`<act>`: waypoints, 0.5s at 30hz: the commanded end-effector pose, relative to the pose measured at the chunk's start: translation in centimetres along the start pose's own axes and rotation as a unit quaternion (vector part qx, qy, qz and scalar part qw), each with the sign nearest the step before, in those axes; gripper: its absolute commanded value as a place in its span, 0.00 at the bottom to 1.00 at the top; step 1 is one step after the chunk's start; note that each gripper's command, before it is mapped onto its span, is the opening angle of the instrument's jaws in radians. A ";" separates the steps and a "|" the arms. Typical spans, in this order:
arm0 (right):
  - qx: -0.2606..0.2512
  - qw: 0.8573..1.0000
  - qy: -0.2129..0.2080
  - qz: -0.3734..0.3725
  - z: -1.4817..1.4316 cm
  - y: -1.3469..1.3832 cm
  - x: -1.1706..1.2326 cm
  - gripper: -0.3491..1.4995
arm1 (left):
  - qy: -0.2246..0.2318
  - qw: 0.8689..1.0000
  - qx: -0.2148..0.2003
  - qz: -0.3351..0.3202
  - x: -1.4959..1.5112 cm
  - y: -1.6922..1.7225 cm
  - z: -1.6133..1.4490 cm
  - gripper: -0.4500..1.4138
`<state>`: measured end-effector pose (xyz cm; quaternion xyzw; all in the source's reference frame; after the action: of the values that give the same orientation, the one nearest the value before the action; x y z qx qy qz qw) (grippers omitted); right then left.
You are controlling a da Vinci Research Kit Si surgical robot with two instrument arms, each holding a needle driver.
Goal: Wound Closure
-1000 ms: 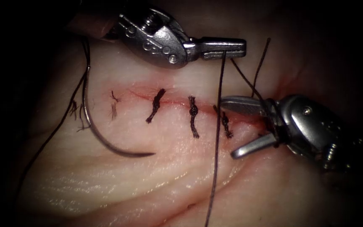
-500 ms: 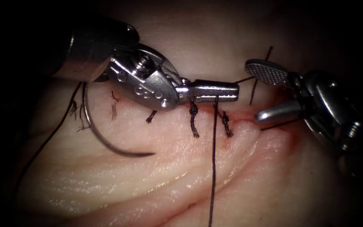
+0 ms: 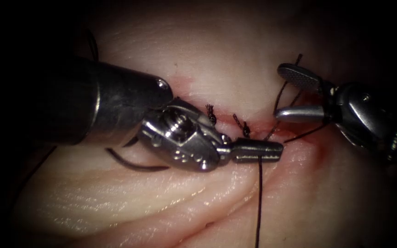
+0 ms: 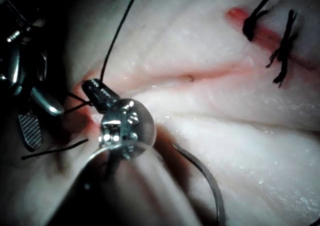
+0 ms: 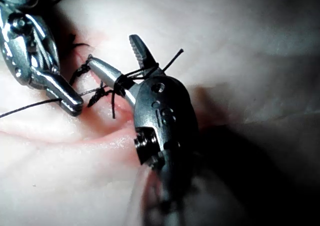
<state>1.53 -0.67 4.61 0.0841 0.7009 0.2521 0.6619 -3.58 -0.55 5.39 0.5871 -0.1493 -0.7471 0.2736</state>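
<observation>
Nearest us, the tissue (image 3: 129,202): one pale, glossy slab with soft layered ridges, wet in sheen. No vessel or tray among the items; the tissue itself carries everything.

Thread (image 3: 258,202): one dark, thin strand that we see rising from the near edge straight up to the left tool (image 3: 258,151). That tool's two steel jaws are closed flat on the strand, just on the near side of the cut. The left wrist view shows the same grip (image 4: 97,93), the strand running away across the tissue.

Needle (image 3: 136,166): one, curved, dark metal, lying loose on the tissue to the left, held by neither tool. Part of its arc is hidden under the left tool's shaft; we cannot tell whether any of it enters the tissue, though it appears to rest on the surface. The left wrist view gives its curve (image 4: 207,178).

Cut (image 3: 226,120): one reddish line with red fluid (image 3: 182,85) staining its edges. We count two dark, frayed knotted stitches (image 3: 211,114) in the endoscope view, beside the left tool's wrist.

Farthest, at the cut's right end, the right tool (image 3: 286,94): jaws spread apart, one ribbed face turned up, one smooth. Dark thread loops around the lower jaw in the right wrist view (image 5: 120,80); nothing is clamped between them.
</observation>
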 end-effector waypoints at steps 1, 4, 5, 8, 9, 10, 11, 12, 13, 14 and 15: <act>-0.007 1.000 -0.006 0.004 0.04 0.02 -0.06 0.49 | -0.001 1.000 -0.002 0.000 -0.01 0.00 0.11 0.00; -0.019 0.999 -0.018 0.023 -0.02 0.04 -0.11 0.48 | 0.003 1.000 -0.011 -0.005 0.12 -0.02 0.23 0.00; -0.022 0.999 -0.020 0.028 -0.03 0.05 -0.12 0.48 | 0.003 1.000 -0.012 -0.005 0.14 -0.02 0.26 0.00; -0.033 0.998 -0.027 0.048 -0.10 0.08 -0.17 0.45 | 0.006 1.000 -0.012 -0.005 0.17 -0.03 0.33 0.00; -0.037 0.998 -0.029 0.053 -0.11 0.09 -0.19 0.45 | 0.006 1.000 -0.012 -0.005 0.17 -0.04 0.34 0.00; -0.040 0.997 -0.031 0.057 -0.13 0.10 -0.20 0.45 | 0.006 1.000 -0.011 -0.006 0.16 -0.05 0.35 0.00; -0.044 0.997 -0.034 0.062 -0.14 0.11 -0.22 0.45 | 0.006 1.000 -0.011 -0.006 0.15 -0.05 0.35 0.00; -0.053 0.995 -0.039 0.070 -0.18 0.12 -0.25 0.49 | 0.007 1.000 -0.012 -0.006 0.12 -0.07 0.35 0.00; -0.053 0.995 -0.039 0.070 -0.18 0.12 -0.25 0.49 | 0.007 1.000 -0.012 -0.006 0.12 -0.07 0.35 0.00; -0.056 0.995 -0.043 0.072 -0.20 0.13 -0.26 0.52 | 0.008 1.000 -0.012 -0.006 0.10 -0.08 0.35 0.00; -0.068 0.993 -0.048 0.078 -0.22 0.17 -0.29 0.59 | 0.010 1.000 -0.012 -0.006 0.05 -0.11 0.35 0.00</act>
<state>1.26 -0.74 4.88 0.1063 0.6411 0.3449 0.6773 -3.89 -0.54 5.33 0.5925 -0.1326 -0.7445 0.2778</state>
